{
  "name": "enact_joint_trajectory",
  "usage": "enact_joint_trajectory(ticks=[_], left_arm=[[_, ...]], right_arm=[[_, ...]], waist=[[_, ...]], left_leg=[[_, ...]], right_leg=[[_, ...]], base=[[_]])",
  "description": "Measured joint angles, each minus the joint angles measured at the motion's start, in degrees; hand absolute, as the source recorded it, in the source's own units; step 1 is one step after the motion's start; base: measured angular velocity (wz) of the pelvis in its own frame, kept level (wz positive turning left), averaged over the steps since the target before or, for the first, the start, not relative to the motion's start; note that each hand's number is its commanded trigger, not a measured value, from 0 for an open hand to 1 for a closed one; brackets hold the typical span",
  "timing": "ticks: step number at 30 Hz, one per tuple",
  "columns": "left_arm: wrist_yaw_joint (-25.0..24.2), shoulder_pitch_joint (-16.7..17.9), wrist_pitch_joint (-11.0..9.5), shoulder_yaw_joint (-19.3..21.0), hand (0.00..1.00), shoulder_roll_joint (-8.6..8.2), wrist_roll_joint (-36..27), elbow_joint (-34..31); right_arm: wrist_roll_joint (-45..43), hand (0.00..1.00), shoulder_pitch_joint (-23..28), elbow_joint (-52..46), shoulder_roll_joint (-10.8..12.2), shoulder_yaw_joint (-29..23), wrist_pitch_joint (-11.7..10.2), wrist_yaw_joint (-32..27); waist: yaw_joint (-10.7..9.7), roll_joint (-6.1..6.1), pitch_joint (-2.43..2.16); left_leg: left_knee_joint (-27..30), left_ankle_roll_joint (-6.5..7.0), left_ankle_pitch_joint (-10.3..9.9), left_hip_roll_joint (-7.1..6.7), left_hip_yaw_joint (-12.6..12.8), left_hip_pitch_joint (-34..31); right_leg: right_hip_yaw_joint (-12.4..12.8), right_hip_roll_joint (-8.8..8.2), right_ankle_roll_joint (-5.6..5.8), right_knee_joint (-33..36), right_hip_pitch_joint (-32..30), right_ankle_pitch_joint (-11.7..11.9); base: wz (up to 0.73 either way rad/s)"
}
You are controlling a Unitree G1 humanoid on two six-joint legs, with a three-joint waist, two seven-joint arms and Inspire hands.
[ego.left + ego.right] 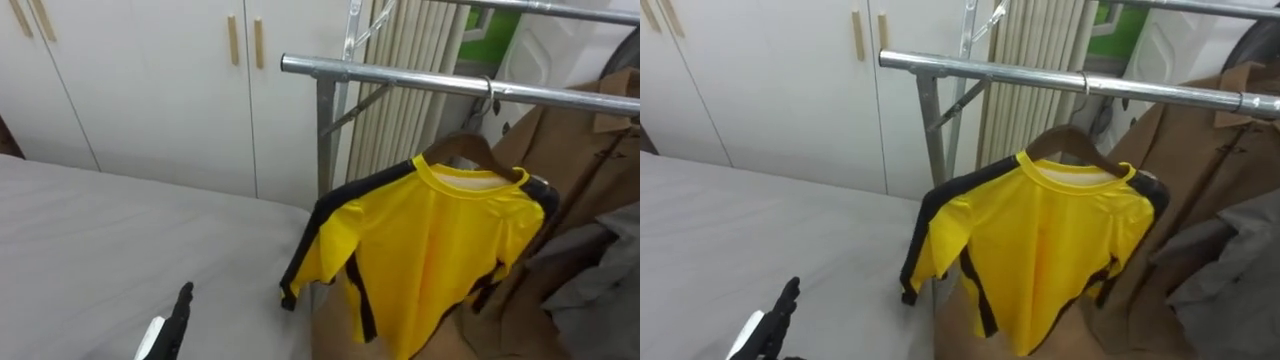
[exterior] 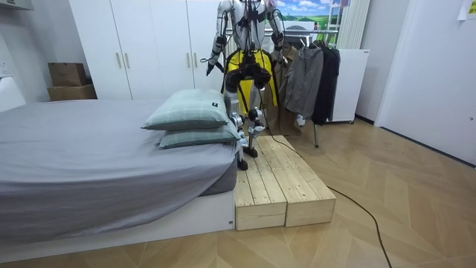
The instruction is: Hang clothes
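**rackwatch:** Left eye view first. The yellow long-sleeved shirt with black trim [image 1: 430, 255] is on a curved wooden hanger [image 1: 465, 148]. The hook is over the silver metal rail [image 1: 400, 77], well in from the rail's left end and just beside a brown coat [image 1: 575, 150]. So the task's thing is up on the rail, not in a hand afaict.

**g1_tinkerer:** And the left hand [image 1: 178, 315]?

**rackwatch:** Low in the corner over the grey bed sheet [image 1: 120, 230], well apart from the shirt. Fingers are straight and pressed together, holding nothing.

**g1_tinkerer:** Room view?

**rackwatch:** Robot stands on a low wooden platform [image 2: 275, 186] b/w bed and rack, facing the rack. Right hand [image 2: 282, 49] sits against the dark clothes there. Too small, can't tell its state.

**g1_tinkerer:** Does the right eye view add anything?

**rackwatch:** Same scene tbh. The hook looks seated on the rail, and one sleeve hangs out toward the bed side.

**g1_tinkerer:** Then imo this shirt is basically hung and what's left is a clean exit. I'd keep that flat hand low and away from the loose sleeve so nothing snags. I'd also check the hook is fully over the rail before reaching for anything else. If it needs a nudge, push the hanger, not the fabric. Pulling cloth would prob tip the hanger off.
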Motion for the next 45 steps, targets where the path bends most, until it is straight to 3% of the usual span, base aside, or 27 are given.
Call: enact_joint_trajectory(ticks=[4,10,14,19,24,27,36,40,45], left_arm=[[0.0,0.0,-0.2,-0.1,0.0,-0.12,0.0,1.0],[0.0,-0.8,-0.2,-0.8,0.0,-0.23,-1.2,0.6],[0.1,-1.0,-0.2,-0.8,0.0,-0.36,-1.4,0.7],[0.1,-1.1,0.0,-0.8,0.0,-1.28,-2.1,0.3],[0.0,-1.2,0.9,-0.9,0.0,-1.72,-2.1,0.3],[0.1,-1.2,0.9,-1.2,0.0,-2.53,-2.1,0.3],[0.1,-1.3,0.8,-2.1,0.0,-2.59,-2.0,-1.0],[0.1,-1.3,0.8,-2.1,0.0,-2.74,-1.8,-0.7],[0.1,-1.3,0.7,-2.1,0.0,-3.21,-1.8,1.1]], right_arm=[[2.5,0.0,2.8,2.1,0.8,-0.1,0.7,4.3],[10.2,0.0,3.7,6.3,2.0,-0.3,2.9,7.9],[14.3,0.0,3.9,8.5,3.6,-3.4,3.8,10.9],[21.7,0.0,3.4,9.7,4.7,-4.7,6.8,14.6],[18.2,0.0,2.8,10.1,4.8,-4.7,8.3,16.9],[14.3,0.0,2.0,10.0,4.8,-4.5,8.3,17.0],[9.6,0.0,-1.6,8.7,5.2,-1.8,7.3,17.2],[9.8,0.0,-1.6,8.7,5.3,-0.6,7.3,17.7],[9.8,0.0,-1.3,8.7,5.3,0.3,7.3,17.5]], waist=[[-1.7,1.13,0.21],[-3.3,2.74,-0.23],[-4.3,2.72,-0.05],[-4.5,3.09,0.06],[-4.7,3.8,0.15],[-4.5,4.2,0.15],[-2.9,4.44,-0.03],[-2.7,3.88,0.34],[-2.2,3.43,0.61]], left_leg=[[-0.8,0.08,-0.1,-0.17,0.0,-0.3],[-0.9,0.07,-0.1,-0.1,-0.1,0.0],[-1.0,0.08,-0.1,-0.28,-0.4,0.7],[-1.5,0.11,-0.1,-0.31,-0.5,0.6],[-1.6,0.11,-0.1,-0.19,-1.1,0.3],[-1.5,0.11,-0.1,-0.2,-1.9,-0.2],[-0.5,0.12,-0.1,-0.33,-2.5,-1.2],[-0.2,0.15,0.0,-0.32,-4.1,-1.1],[0.2,0.1,0.0,-0.31,-5.1,-1.4]], right_leg=[[0.1,-0.03,0.21,0.0,-0.5,0.1],[0.0,0.08,-0.8,0.3,-0.5,0.4],[0.0,0.09,-0.68,1.2,-0.4,-0.7],[-0.2,0.08,-0.14,1.3,-0.6,-0.9],[-1.8,-0.27,-0.46,1.2,-0.7,-1.0],[-2.5,-0.49,-0.83,1.1,-0.7,-0.9],[-3.2,-0.96,-1.06,0.6,-1.2,-0.9],[-4.2,-1.21,-0.38,0.0,-0.4,-1.5],[-4.9,-1.4,-0.47,0.0,-0.3,-1.6]], base=[[-0.01],[0.0],[0.01],[0.0],[0.06],[0.13],[0.05],[0.18],[0.1]])
